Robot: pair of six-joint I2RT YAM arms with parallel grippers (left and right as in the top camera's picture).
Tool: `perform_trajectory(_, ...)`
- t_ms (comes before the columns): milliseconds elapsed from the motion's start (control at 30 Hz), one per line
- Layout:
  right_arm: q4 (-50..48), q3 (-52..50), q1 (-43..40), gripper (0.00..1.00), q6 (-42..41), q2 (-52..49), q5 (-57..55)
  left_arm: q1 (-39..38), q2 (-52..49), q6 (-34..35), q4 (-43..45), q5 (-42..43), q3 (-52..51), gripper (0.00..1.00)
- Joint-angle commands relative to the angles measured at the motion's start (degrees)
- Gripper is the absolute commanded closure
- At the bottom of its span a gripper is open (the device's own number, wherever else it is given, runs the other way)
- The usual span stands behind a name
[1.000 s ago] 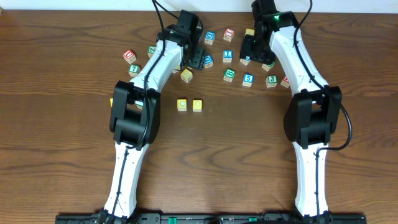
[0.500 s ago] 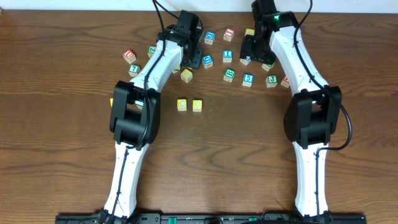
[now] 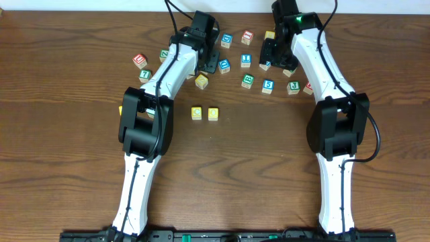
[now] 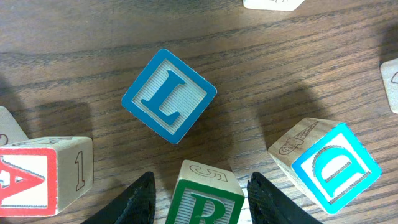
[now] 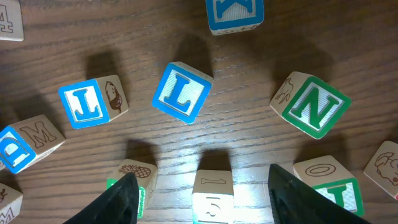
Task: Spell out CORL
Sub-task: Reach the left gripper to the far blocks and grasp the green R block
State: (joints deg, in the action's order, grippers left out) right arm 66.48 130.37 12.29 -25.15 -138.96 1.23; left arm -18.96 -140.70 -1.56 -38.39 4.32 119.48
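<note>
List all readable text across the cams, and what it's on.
Left wrist view:
"L": blue-faced block
"R": green-faced block
"D": cyan-faced block
"A", with "1" on its side: red-faced block
Right wrist view:
"L": centre blue block
"N": green block
"M": side of left-edge block
Overhead view: "5", "7" and "J" on blocks; most other lettering too small to read.

A wooden cube with a green R (image 4: 205, 200) sits at six o'clock between the spread black fingers (image 4: 132, 202) of the left gripper (image 4: 202, 182). A wooden cube with a blue L (image 4: 168, 95) lies near centre, turned diamond-wise. A tilted cyan D cube (image 4: 326, 168) sits at four o'clock and a red A cube (image 4: 43, 177) at eight.
</note>
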Motion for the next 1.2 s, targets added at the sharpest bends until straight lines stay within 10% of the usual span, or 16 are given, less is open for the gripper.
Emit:
perform_trajectory(0,0.2,-0.22,-0.33,0.39,0.61,-0.09,-0.9,0.0,-0.59,-0.33,0.2,-0.72,-0.98,0.53)
perform_trajectory(1167,0.11,-0.22,-1.2,0.36,1.66,-0.09,-1.11,0.0,9.46,2.62,-1.81,-0.96,-1.4,0.69)
